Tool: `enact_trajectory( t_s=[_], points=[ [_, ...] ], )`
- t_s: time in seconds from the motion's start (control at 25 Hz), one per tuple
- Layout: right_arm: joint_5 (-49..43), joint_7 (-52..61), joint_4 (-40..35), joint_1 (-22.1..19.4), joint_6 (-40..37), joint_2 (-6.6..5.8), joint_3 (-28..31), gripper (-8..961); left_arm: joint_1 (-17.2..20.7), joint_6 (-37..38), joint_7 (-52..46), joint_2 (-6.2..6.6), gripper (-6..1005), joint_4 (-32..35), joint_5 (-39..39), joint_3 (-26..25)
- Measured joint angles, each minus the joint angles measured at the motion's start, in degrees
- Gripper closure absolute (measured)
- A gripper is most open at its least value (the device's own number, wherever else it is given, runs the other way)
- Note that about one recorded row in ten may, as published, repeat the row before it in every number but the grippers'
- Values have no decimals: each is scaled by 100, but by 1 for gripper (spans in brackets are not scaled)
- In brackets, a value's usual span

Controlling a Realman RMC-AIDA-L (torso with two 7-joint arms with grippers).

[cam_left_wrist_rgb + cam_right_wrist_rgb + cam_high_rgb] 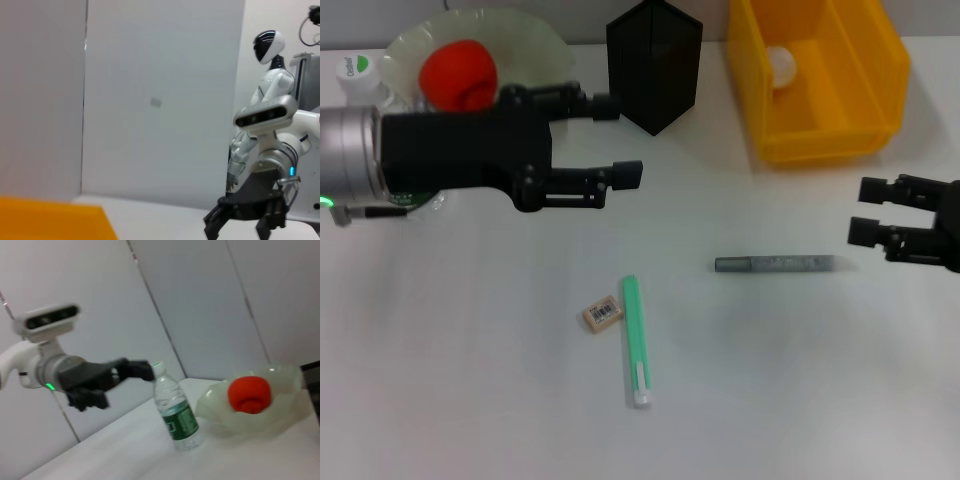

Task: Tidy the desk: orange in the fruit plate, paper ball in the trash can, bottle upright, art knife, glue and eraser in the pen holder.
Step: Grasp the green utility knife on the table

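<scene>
Nearest the robot, below and slightly right of the left gripper [615,140], lie the tiny tan rectangular eraser with a white printed label [603,314] and, just beside it, a slim green stick with a white end [636,341], apparently the glue; both rest flat on the white desk [800,400]. The eraser is judged light, stiff and short, best pinched across its narrow sides; the green stick looks smooth and liable to roll, so a grasp at mid-length across its width seems soundest. A grey speckled stick, probably the art knife [775,264], lies to the left of the right gripper [865,210] and near it; it is judged rigid and light, and should be taken at the middle. The left gripper hangs above the desk with jaws parted and nothing between them. The right gripper hovers at the desk's right edge, jaws likewise apart and empty. Behind the left arm, the small clear plastic bottle with a dark green label and white cap [175,412] stands upright beside the translucent pale-green scalloped fruit plate [285,410], which holds the red-orange fruit [249,394]. Farther off stand the tall black square pen holder [653,65] and the bright yellow rectangular trash can [820,135], in which a white ball [781,62] lies.
</scene>
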Motion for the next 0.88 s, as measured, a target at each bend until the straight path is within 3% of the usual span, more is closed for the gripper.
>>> enact_trajectory(
  t_s=[0.24, 0.28, 0.48, 0.88],
  points=[
    [-16, 338, -15, -50, -17, -66, 273, 144, -204, 544, 207, 119, 212, 1140, 45, 309],
    [-16, 384, -10, -49, -7, -75, 293, 144, -257, 628, 331, 135, 212, 1707, 206, 681],
    [-18, 791, -5, 10, 173, -89, 295, 144, -363, 654, 771, 112, 212, 2515, 717, 1249],
    [-10, 1028, 106, -4, 323, -81, 307, 144, -872, 494, 1939, 276, 214, 2783, 1346, 2782]
  ],
)
